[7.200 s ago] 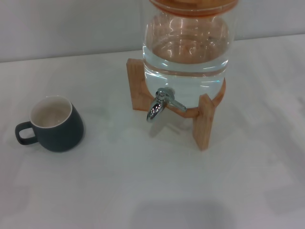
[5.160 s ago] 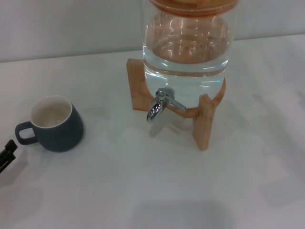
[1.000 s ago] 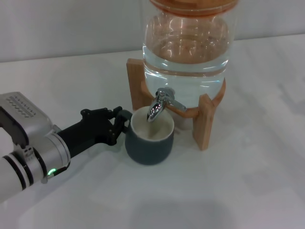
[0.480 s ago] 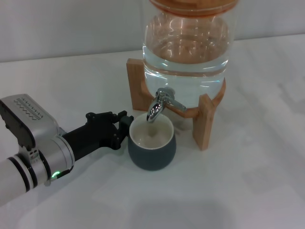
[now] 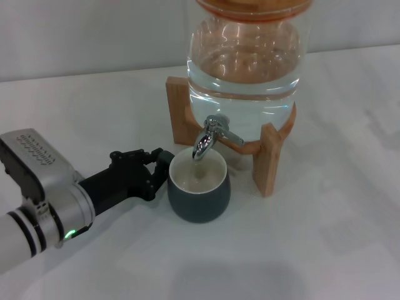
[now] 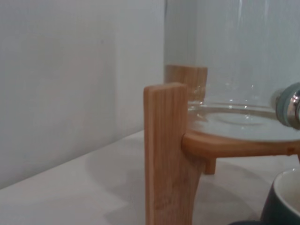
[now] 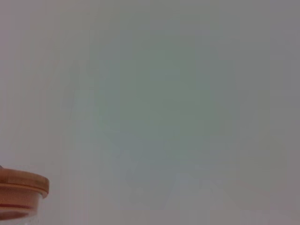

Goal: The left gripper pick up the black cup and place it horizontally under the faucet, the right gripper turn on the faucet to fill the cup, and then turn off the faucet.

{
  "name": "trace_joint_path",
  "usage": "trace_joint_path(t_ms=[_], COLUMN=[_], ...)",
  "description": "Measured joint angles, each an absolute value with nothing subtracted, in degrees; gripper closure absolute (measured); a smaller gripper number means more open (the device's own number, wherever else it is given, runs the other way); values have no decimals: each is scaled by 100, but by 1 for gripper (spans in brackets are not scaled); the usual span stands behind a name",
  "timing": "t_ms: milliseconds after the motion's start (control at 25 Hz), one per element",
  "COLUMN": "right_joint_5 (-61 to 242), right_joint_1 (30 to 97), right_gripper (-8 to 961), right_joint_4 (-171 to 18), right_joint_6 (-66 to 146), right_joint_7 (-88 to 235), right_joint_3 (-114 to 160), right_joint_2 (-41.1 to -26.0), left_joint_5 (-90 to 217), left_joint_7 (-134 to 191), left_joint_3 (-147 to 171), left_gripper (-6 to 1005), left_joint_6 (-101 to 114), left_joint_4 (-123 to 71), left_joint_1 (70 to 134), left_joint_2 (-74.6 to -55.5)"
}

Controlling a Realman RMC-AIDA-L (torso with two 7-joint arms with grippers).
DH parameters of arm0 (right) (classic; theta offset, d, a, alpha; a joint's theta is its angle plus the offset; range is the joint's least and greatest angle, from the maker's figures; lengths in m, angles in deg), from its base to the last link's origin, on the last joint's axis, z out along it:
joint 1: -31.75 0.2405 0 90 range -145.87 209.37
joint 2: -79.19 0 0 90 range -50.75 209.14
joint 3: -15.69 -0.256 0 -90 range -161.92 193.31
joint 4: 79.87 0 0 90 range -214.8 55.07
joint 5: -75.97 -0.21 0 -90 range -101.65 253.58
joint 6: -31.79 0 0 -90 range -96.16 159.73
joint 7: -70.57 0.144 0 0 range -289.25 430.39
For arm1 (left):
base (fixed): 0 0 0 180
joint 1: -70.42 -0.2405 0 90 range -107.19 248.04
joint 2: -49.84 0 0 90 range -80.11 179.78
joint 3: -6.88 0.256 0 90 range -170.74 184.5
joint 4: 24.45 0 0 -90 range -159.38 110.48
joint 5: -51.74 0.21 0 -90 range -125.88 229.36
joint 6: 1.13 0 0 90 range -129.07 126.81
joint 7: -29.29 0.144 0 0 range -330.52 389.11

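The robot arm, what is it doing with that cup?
The left gripper is at the handle side of the black cup, which stands upright on the white table right under the faucet. The faucet belongs to a big glass jar of water on a wooden stand. No water is running and the cup looks empty. The right gripper is out of sight.

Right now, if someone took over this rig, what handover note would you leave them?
Left gripper: at the handle side of the matte black cup with cream inside; whether it grips the handle can't be seen.
Right gripper: not in view.
The cup stands upright on the white table, directly under the spout of the small chrome faucet on the glass water jar in its wooden stand.
Done: cup placed under the faucet.
Left: open faucet, fill cup, close faucet. No water is flowing.
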State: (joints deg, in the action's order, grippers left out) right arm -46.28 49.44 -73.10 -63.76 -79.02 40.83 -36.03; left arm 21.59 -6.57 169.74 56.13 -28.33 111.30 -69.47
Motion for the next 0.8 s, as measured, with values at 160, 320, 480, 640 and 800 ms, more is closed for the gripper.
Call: trace_joint_path(t_ms=[160,320,480,640,800], right_joint_5=[-4628,-4629,-4629,-4626,-4580], right_joint_1=[4929,4923,4919,4845,4436], right_gripper=[157,157,157,157,157], right_joint_4=[-7310,-7310,-7310,-7285,-6823], right_joint_6=[-6381,-6382,-6382,-6385,-6445], right_joint_7=[-7888,-7886,-7890,-7873,-7397], right_joint_3=[4083,4083,4083,4085,4322], right_joint_2=[-3603,-3602,-3598,-3592,-3571], left_joint_5=[2153,2106,1894,1495,880], left_joint_7=[-651,-563,-536,-567,-676], left_joint_3=[16969,16914,16896,16894,16895], left_gripper=[707,678,649,619,590], left_joint_6=[5703,5934,6157,6564,7065], left_joint_4=[-2810,-2769,-2641,-2414,-2095], left_joint_1=[11033,10875,10757,10558,10277], left_joint_2=[-6930,-6919,-6916,-6914,-6908])
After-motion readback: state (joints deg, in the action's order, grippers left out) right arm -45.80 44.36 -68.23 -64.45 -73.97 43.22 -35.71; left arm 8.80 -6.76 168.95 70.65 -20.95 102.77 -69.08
